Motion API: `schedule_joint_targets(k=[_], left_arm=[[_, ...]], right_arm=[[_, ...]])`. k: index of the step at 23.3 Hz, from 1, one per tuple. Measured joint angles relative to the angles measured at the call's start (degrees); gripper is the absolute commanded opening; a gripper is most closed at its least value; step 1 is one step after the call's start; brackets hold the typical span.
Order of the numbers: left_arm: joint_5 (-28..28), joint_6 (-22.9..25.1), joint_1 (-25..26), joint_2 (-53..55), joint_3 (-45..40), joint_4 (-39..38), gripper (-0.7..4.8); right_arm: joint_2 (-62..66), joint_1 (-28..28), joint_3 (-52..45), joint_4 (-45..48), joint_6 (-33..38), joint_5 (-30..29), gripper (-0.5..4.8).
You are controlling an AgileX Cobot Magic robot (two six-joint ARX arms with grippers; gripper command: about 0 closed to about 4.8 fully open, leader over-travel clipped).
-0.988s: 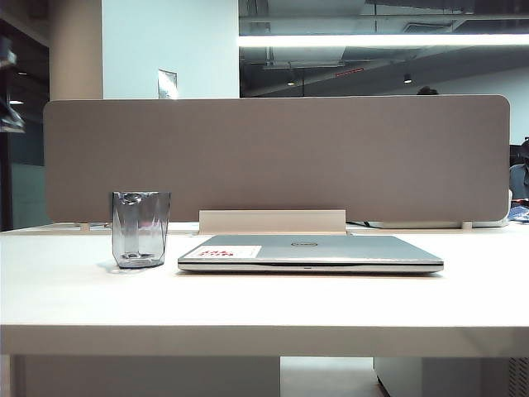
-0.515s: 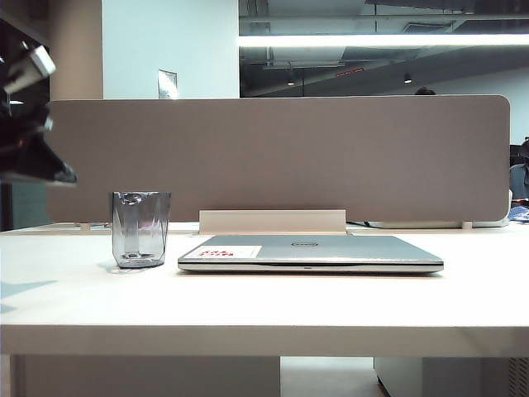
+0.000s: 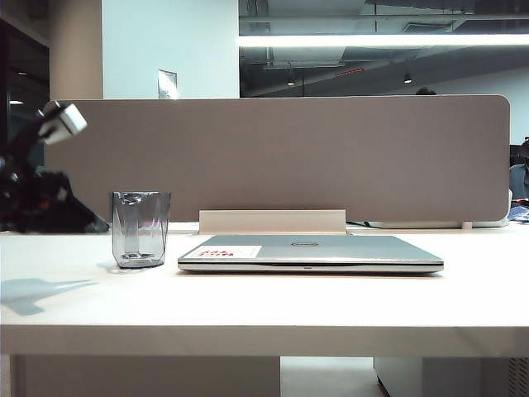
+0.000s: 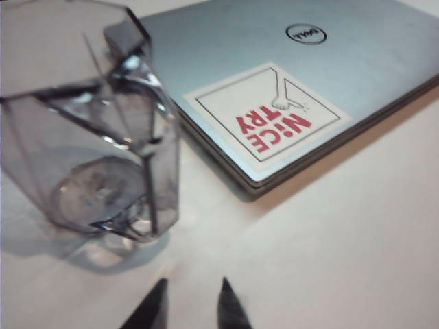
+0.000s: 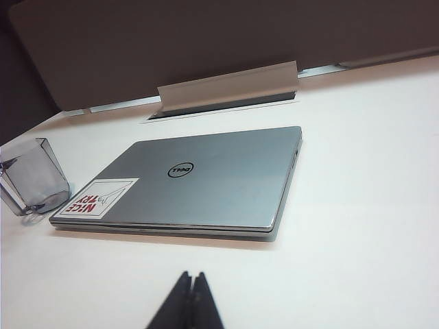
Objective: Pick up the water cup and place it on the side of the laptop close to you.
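The water cup [image 3: 140, 229] stood upright on the white table [image 3: 264, 302], just beside the left edge of the closed laptop [image 3: 310, 252] and apart from it by a narrow gap. The laptop lay flat with its lid down, the round logo [image 3: 303, 243] near the centre of the lid and a white-and-red sticker [image 3: 221, 251] at the corner nearest the cup. Behind the laptop a white rectangular stand [image 3: 272, 221] rose from the table, and a grey partition panel [image 3: 277, 157] closed off the far side. The left gripper [image 4: 193, 301] hovered low over the table near the cup, its two dark fingertips parted with bare tabletop visible between them and nothing held; in the exterior view the left arm [image 3: 37, 198] appeared as a dark mass at the left edge, to the left of the cup. From the left wrist camera the cup [image 4: 89, 130] was close and empty, with the sticker [image 4: 264, 116] just past it. The right gripper [image 5: 188, 301] sat above the near side of the table in front of the laptop [image 5: 206, 181], its fingertips pressed together, holding nothing
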Motion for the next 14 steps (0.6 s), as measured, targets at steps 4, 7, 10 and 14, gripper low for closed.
schedule_joint_targets(k=[4,7,10,14], left_arm=[[0.0,0.2,-1.5,3.9,0.0,5.7,0.89],[-0.1,0.2,-1.8,7.0,0.1,12.2,0.89],[-0.3,0.2,-1.8,9.0,1.3,12.8,0.89],[-0.5,0.3,-1.8,11.0,3.1,12.8,0.89]], right_arm=[[0.0,0.0,0.0,0.0,0.0,0.0,-0.03],[0.0,0.0,0.0,0.0,0.0,0.0,-0.03],[0.0,0.0,0.0,-0.2,0.0,0.0,-0.03],[0.0,0.0,0.0,-0.4,0.0,0.0,-0.03]])
